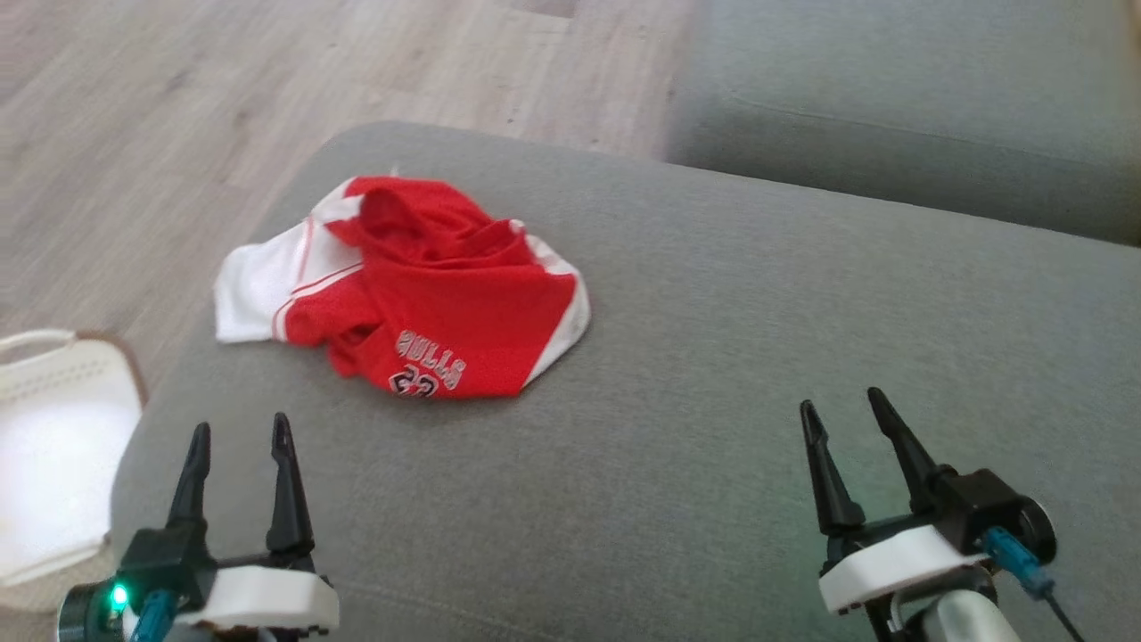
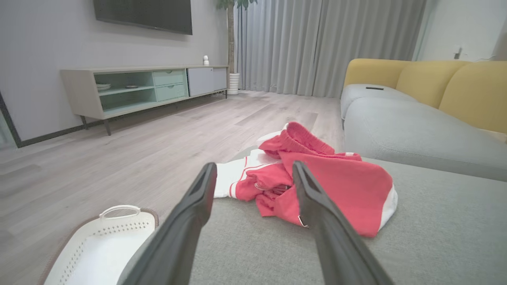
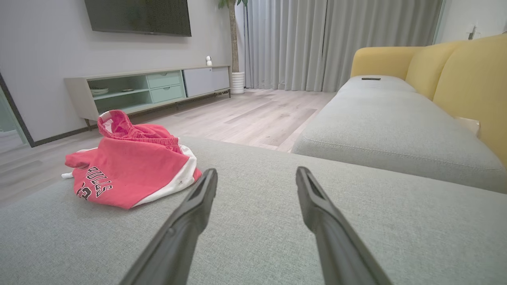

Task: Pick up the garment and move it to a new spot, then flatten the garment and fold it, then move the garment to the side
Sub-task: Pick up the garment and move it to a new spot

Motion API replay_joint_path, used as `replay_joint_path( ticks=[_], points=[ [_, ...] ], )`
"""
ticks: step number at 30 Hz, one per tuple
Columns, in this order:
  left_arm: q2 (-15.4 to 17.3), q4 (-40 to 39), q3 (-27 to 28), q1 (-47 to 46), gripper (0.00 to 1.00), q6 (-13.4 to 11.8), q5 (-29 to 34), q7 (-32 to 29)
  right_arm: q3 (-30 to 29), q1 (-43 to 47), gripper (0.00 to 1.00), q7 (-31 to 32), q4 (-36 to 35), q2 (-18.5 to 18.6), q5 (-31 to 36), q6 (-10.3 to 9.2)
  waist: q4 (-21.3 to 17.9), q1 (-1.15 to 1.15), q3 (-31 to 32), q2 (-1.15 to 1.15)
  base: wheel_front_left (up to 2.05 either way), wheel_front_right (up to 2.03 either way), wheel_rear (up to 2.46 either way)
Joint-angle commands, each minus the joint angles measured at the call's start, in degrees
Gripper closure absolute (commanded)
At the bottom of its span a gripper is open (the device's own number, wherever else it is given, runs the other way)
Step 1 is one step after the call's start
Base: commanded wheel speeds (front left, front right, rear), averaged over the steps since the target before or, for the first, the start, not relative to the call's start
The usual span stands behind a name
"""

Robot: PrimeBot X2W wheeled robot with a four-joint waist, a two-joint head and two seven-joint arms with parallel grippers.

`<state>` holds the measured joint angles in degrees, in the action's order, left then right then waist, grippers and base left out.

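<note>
Grey cushion point(image 1: 731, 357) is the work surface, with plenty of bare fabric centre and right, so that's my room for the new spot. Its left edge rounds off to the floor point(image 1: 134, 107), and the far edge drops into a gap before the next seat point(image 1: 891, 89). Garment point(image 1: 419, 285) lies crumpled in a heap on the cushion's far-left part, white leg near the left edge, lettered red panel facing me. Basket point(image 1: 53, 446) is on the floor just beside the cushion's near-left corner. Left gripper point(image 1: 241, 426) has jaws wide, empty, and is the nearer one to the heap. Right gripper point(image 1: 841, 399) is also wide, empty, well apart from it. I judge the step in hand is the first pick. I'd go in with the left, bite a raised fold near the waistband rather than the flat panel, and lift clear before traversing right. Stay off the left rim, cloth could slide toward the basket
</note>
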<state>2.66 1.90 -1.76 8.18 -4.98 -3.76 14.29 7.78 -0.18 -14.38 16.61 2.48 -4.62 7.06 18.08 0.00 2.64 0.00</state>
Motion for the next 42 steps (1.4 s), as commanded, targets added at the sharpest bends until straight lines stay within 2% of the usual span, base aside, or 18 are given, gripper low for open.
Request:
replay_joint_path(
  ticks=[1,7,12,16,19,20,23,31,35,42],
  points=[
    [0.2,-2.6,1.9,-1.5,0.0,-0.2,0.4,0.7,0.8,-1.1,0.0,-0.6,-2.0,0.4,-0.2,0.43,1.7,0.0,-0.4,0.0,0.0,0.0,0.0],
    [0.2,-3.5,2.7,-1.2,0.0,1.1,0.2,0.7,-0.2,-0.9,0.0,-0.6,-1.6,0.4,0.4,0.43,3.7,0.0,-1.4,0.0,0.0,0.0,0.0],
    [1.2,-5.8,3.0,-2.9,0.0,3.4,0.9,0.7,-0.4,-1.4,0.0,-0.6,-1.7,0.4,1.3,0.43,3.2,0.0,-3.9,0.0,0.0,0.0,0.0],
    [3.8,-7.2,2.6,-9.0,0.0,5.7,2.2,0.7,-0.9,-2.6,0.0,-0.6,-1.7,0.4,3.0,0.43,2.3,0.0,-6.8,0.0,0.0,0.0,0.0],
    [5.8,-6.6,2.8,-16.8,0.0,7.0,2.3,0.7,-1.8,-3.6,0.0,-0.6,-1.8,0.8,4.6,0.43,1.4,0.0,-9.3,0.0,0.0,0.0,0.0],
    [6.7,-4.2,2.3,-23.1,0.0,8.4,1.5,0.6,-2.7,-4.3,0.0,-0.6,-2.1,1.6,5.1,0.43,0.9,0.0,-11.1,0.0,0.0,0.0,0.0],
    [8.5,2.0,1.0,-33.4,0.0,10.0,1.2,-2.3,-3.8,-5.3,0.0,-0.6,-2.9,3.1,5.5,0.43,0.2,0.0,-14.1,0.0,0.0,0.0,0.0],
    [11.7,25.4,-4.9,-55.5,0.0,12.2,-1.2,-20.4,-5.3,-8.5,0.0,-0.6,-5.7,7.4,5.4,0.43,-2.1,0.0,-22.6,0.0,0.0,0.0,0.0],
    [13.8,34.8,-5.4,-60.9,0.0,12.1,-0.8,-25.2,-5.4,-10.2,0.0,-0.6,-7.0,9.4,4.9,0.43,-3.6,0.0,-26.3,0.0,0.0,0.0,0.0],
    [14.2,42.6,-4.4,-62.0,0.0,10.7,-1.8,-26.3,-6.8,-11.1,0.0,-0.6,-8.2,10.7,4.3,0.43,-4.5,0.0,-29.4,0.0,0.0,0.0,0.0]
  ],
)
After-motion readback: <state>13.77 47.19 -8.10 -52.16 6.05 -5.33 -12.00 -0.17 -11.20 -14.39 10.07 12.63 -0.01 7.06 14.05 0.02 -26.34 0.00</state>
